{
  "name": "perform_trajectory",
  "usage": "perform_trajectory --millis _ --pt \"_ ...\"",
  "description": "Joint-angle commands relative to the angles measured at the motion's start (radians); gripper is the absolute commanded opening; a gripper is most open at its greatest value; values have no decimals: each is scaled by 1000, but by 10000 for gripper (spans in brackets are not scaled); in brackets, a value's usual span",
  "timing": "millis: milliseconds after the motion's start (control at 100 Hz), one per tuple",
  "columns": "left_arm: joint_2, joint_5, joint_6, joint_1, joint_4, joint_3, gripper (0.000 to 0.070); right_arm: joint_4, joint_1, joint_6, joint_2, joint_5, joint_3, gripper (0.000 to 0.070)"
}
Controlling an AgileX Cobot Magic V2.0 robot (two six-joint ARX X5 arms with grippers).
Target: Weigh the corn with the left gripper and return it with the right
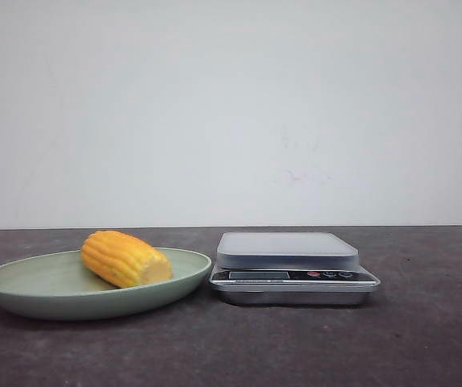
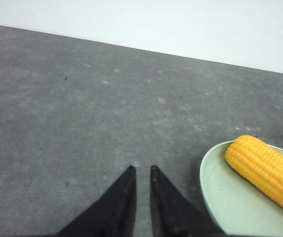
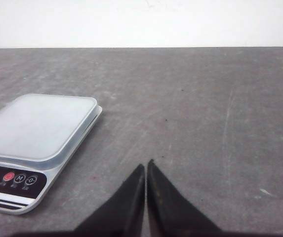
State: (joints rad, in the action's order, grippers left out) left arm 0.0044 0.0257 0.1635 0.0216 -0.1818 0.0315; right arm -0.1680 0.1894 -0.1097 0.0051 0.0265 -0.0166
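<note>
The corn (image 1: 126,258), a short yellow-orange cob, lies on its side in a pale green plate (image 1: 21,286) at the left of the table. It also shows in the left wrist view (image 2: 267,168), on the same plate (image 2: 215,192). My left gripper (image 2: 142,170) is empty and hovers over bare table beside the plate, well short of the corn, with its jaws parted by a narrow gap. My right gripper (image 3: 145,164) is shut and empty over bare table, to the right of the scale (image 3: 37,128). Neither gripper shows in the front view.
A silver kitchen scale (image 1: 291,266) with a frosted weighing platform stands just right of the plate, almost touching its rim. The dark grey tabletop (image 1: 424,339) runs back to a white wall.
</note>
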Motion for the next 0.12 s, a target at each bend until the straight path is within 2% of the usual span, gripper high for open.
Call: perform_trajectory --millis 0,110 --pt "-2 -1 -16 -1 -5 -18 4 11 1 -5 -1 -1 3 0" --pt "-2 -1 -16 -1 -5 -18 4 11 1 -5 -1 0 3 0"
